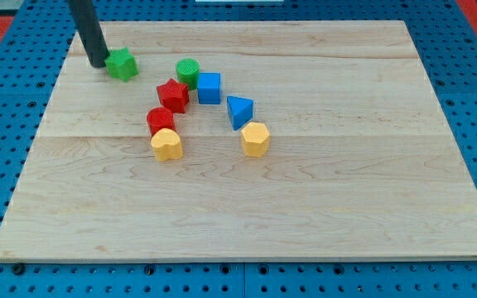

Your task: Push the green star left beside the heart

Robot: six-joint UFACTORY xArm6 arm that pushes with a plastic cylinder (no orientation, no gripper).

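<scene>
The green star (pixel 122 64) lies near the view's top left of the wooden board (pixel 321 199). My tip (pixel 97 63) stands right against the star's left side. The yellow heart (pixel 166 144) lies lower, toward the middle left, well below and to the right of the star. A red cylinder (pixel 160 119) touches the heart's top.
A red star (pixel 172 94), a green cylinder (pixel 188 72) and a blue cube (pixel 209 87) cluster right of the green star. A blue triangle (pixel 238 111) and a yellow hexagon (pixel 256 138) lie further right. The board's left edge is close to my tip.
</scene>
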